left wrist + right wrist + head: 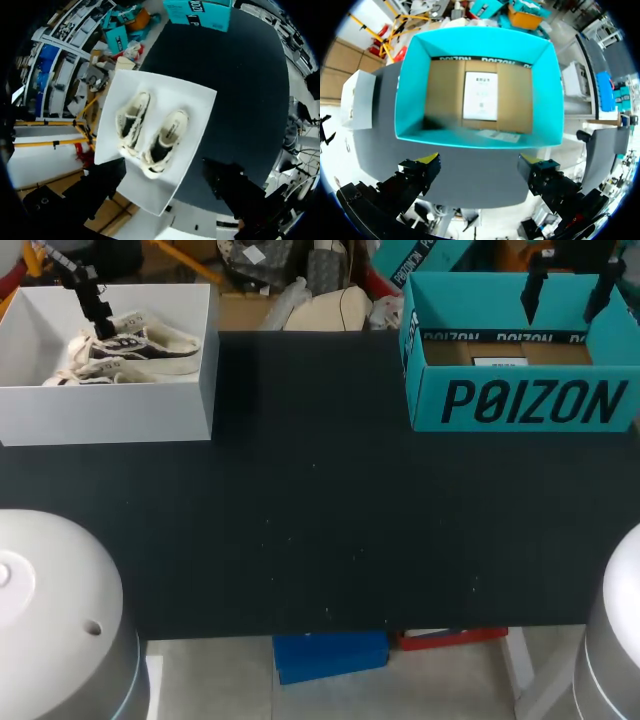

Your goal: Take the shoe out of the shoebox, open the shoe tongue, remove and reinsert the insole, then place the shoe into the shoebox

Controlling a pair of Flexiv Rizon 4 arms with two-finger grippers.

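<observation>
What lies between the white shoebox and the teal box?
Nothing; the head view shows only bare black table between the white shoebox and the teal box.

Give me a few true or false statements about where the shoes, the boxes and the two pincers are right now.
1. The white box holds two shoes. True.
2. The teal box holds a shoe. False: only a paper sheet lies on its cardboard floor.
3. The left pincer is shut on a shoe. False: it is open, above the white box.
4. The right pincer is open over the teal box. True.
5. The two boxes touch. False: bare table lies between them.
</observation>
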